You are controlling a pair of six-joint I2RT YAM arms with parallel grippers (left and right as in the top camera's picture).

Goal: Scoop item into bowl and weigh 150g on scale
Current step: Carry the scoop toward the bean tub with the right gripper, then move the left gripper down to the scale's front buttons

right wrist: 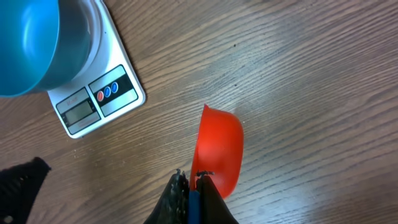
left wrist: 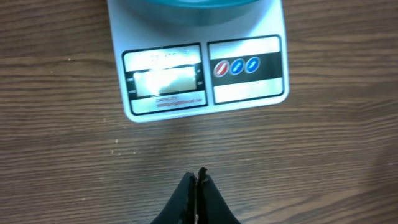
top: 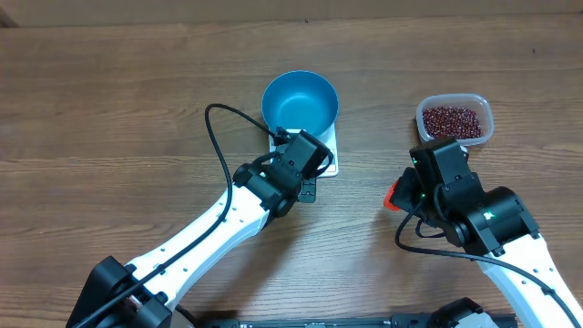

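Right now, the clear rectangular plastic container [top: 455, 97] is sitting on the far right of the brown wooden bench [top: 109, 91]. The right arm is standing just in front of it. A black cable [top: 214, 137] is looping off the left arm across the bench, to the left of the scale. The left arm is reaching in diagonally, and its wrist is covering most of the scale in the overhead view.

The small dark maroon beans [top: 451, 121] are lying in a loose heap inside the container, well apart from the bowl. The round, deep, bright blue bowl [top: 301, 100] is standing on the small white rectangular scale [left wrist: 199, 81], with its smooth blue inside showing from above. The scale's pale display [left wrist: 165, 82] and its panel with one red and two blue round buttons [left wrist: 237, 66] are facing the left hand.

The left hand [left wrist: 198, 180] is hovering over bare bench near the scale's display edge, with its fingers pressed together on nothing. The right hand [right wrist: 189, 180] is pinching the bright red plastic scoop [right wrist: 221, 149] at its near end. The scoop is hanging above the bench between the scale and the container.
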